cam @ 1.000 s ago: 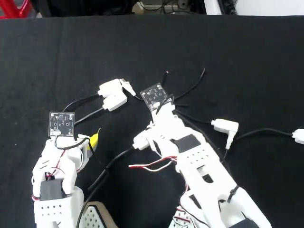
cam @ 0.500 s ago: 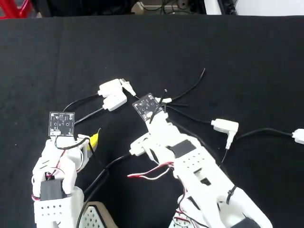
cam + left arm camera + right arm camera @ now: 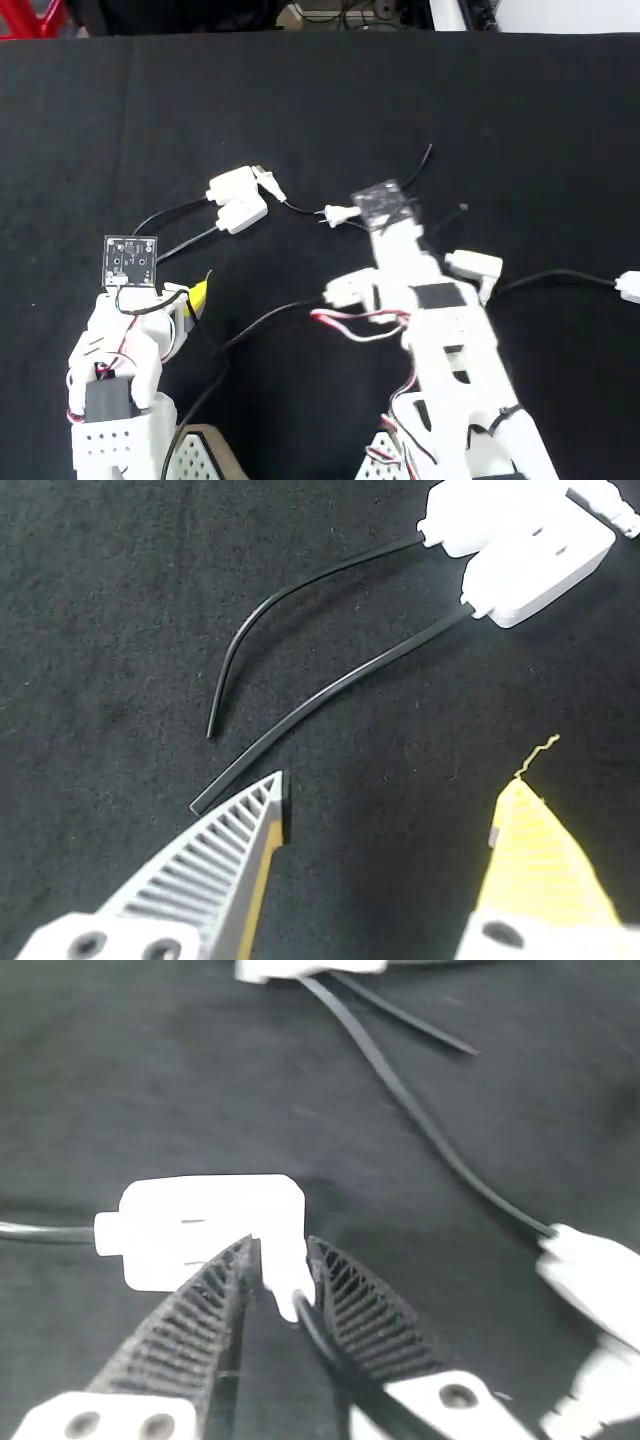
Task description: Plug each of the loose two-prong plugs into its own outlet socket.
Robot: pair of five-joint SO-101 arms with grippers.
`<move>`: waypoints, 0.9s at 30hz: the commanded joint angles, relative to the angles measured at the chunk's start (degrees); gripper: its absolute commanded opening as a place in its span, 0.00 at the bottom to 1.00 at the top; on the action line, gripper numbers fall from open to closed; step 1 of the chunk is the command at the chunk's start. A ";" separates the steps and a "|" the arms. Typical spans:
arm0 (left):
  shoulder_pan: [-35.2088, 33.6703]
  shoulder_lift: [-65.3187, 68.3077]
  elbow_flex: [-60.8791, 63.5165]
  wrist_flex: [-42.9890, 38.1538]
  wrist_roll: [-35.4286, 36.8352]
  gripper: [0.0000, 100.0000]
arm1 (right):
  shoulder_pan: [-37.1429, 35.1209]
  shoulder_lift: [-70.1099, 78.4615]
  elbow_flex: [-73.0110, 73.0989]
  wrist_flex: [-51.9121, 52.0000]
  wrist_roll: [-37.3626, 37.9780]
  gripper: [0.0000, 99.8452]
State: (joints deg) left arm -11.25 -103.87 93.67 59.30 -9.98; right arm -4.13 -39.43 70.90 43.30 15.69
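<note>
Much bare desk [image 3: 520, 110] beyond right claw [image 3: 280, 1252], pinching a plug [image 3: 200, 1225]; left claw [image 3: 395, 785] gapes empty; right arm [image 3: 440, 320] swung rightward.

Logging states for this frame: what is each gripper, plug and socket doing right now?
Left gripper: open, empty, above the black cloth.
Right gripper: fingers shut on the right-angle plug.
Right-angle plug: gripped, in a socket.
Small plug: loose on the cloth, unplugged.
Plug at the right edge: loose, unplugged.
Outlet sockets: side by side; a neighbouring plug lies at one's end, seating unclear.
</note>
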 commanded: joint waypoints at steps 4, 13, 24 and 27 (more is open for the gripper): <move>-0.13 -0.53 -0.31 -0.09 -0.26 0.33 | 15.21 1.10 -2.68 0.97 8.53 0.01; -0.31 -0.53 -0.31 -0.09 -0.26 0.33 | 35.16 1.27 -0.66 -7.56 24.35 0.01; -0.48 -0.53 -0.31 -0.09 -0.26 0.33 | 41.49 1.19 0.04 -11.52 29.27 0.02; -0.48 -0.53 -0.31 -0.09 -0.26 0.33 | 39.47 1.01 0.22 -10.99 28.48 0.12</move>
State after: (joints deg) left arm -11.25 -103.87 93.67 59.30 -9.98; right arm 36.22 -37.76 71.34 32.40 44.26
